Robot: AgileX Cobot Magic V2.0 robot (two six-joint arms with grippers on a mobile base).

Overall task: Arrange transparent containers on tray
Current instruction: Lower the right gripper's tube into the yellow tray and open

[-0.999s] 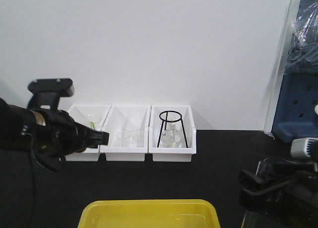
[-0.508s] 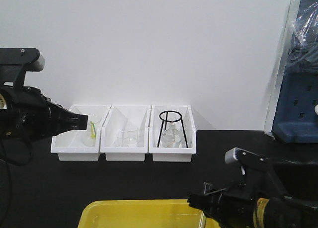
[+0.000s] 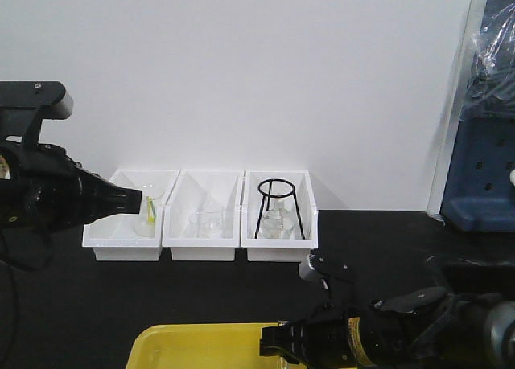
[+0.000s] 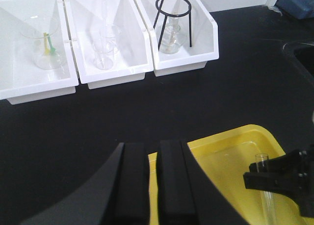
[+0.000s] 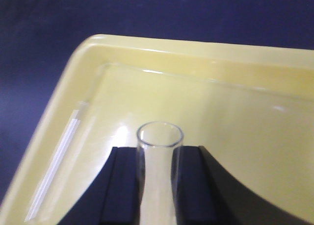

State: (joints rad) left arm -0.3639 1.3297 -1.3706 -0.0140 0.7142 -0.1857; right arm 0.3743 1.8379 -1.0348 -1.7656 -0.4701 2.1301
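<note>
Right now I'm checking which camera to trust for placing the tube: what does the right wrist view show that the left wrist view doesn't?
Only the right wrist view shows a second test tube lying flat along the yellow tray's edge, and the held test tube close up between the right pincer's fingers.
Only the left wrist view shows the three white bins of glassware, the black tripod stand and the partly open left pincer.
Both show the tray and the held tube.

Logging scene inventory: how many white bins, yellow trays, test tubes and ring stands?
white bins: 3
yellow tray: 1
test tubes: 2, one in the right hand, one lying in the tray
black ring stand: 1
Total: 7
</note>
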